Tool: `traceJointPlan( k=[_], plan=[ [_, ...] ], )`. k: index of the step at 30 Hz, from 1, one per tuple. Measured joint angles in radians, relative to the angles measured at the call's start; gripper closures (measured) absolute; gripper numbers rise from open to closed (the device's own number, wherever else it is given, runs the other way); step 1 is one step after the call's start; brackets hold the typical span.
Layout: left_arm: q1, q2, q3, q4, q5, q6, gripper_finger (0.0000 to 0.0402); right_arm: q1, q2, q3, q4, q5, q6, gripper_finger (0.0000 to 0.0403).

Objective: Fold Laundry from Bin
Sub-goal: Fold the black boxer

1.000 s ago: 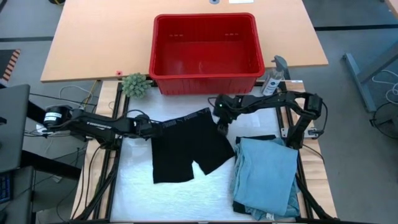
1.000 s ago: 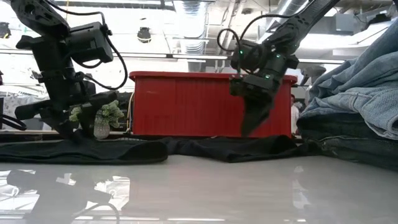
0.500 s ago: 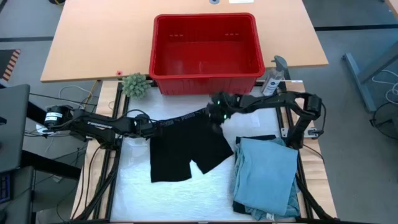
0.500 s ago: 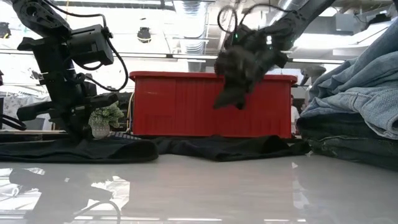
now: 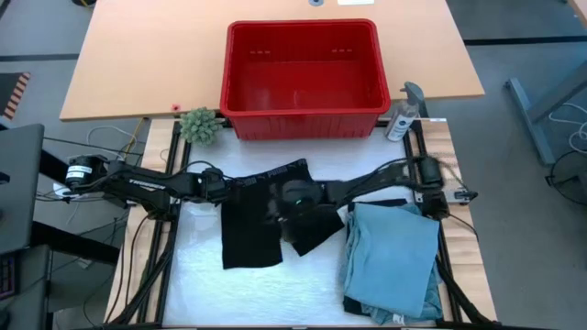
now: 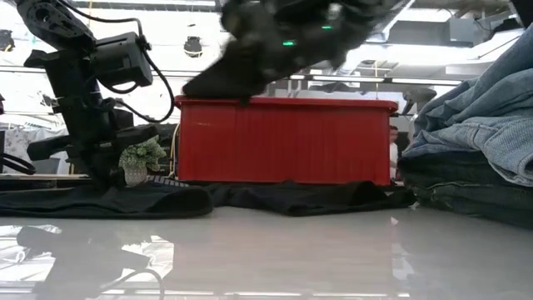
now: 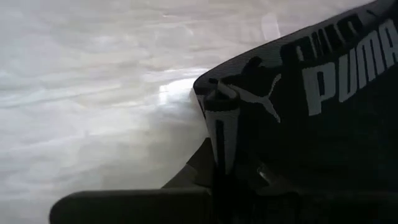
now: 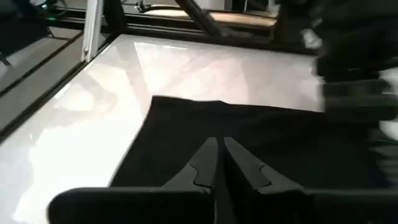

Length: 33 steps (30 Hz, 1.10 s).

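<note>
The laundry piece at work is a pair of black shorts [image 5: 252,229] with a printed waistband. It lies flat on the white table top. My left gripper [image 5: 218,183] is shut on the waistband's left end. My right gripper [image 5: 275,203] hovers above the middle of the shorts, and in the low view it is a blur [image 6: 250,42] higher than the bin's rim. Its fingers [image 8: 208,155] stand together with no cloth between them; the shorts [image 8: 261,137] lie below. The red bin [image 5: 303,115] stands behind the shorts, with nothing showing inside. My left gripper pinches the waistband's left end [image 7: 222,124], at the side seam beside the printed logo, between its two fingers. It comes slanting down from the table's left. The shorts stay on the table, and the waistband runs straight away from the fingers.
A stack of folded light blue and darker garments [image 5: 394,257] fills the table's right side and looms at the right of the low view [image 6: 475,125]. A small potted plant [image 5: 199,124] and a spray bottle [image 5: 404,115] flank the bin. Bare white surface lies near the front edge.
My right gripper has left the waistband's right end, risen, and swung fast toward the table's left over the shorts, tipping from pointing down toward level. The shorts have stayed flat on the table.
</note>
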Motion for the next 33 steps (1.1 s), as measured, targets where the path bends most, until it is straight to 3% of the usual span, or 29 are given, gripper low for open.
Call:
traceJointPlan(
  k=[6, 15, 19, 33],
  plan=[
    [0.0, 0.0, 0.0, 0.035, 0.019, 0.089, 0.0399, 0.102, 0.224, 0.335, -0.172, 0.095, 0.099, 0.0304],
    [0.0, 0.001, 0.0, 0.04, 0.007, 0.264, 0.04, 0.191, 0.55, 0.87, -0.456, 0.177, 0.098, 0.0148],
    [-0.001, 0.001, -0.001, 0.045, -0.007, 0.297, 0.04, 0.202, 0.678, 1.057, -0.553, 0.179, 0.113, 0.0127],
    [0.0, 0.002, -0.002, 0.08, -0.019, 0.305, 0.04, 0.21, 0.733, 1.059, -0.626, 0.203, 0.096, 0.0125]
  ],
)
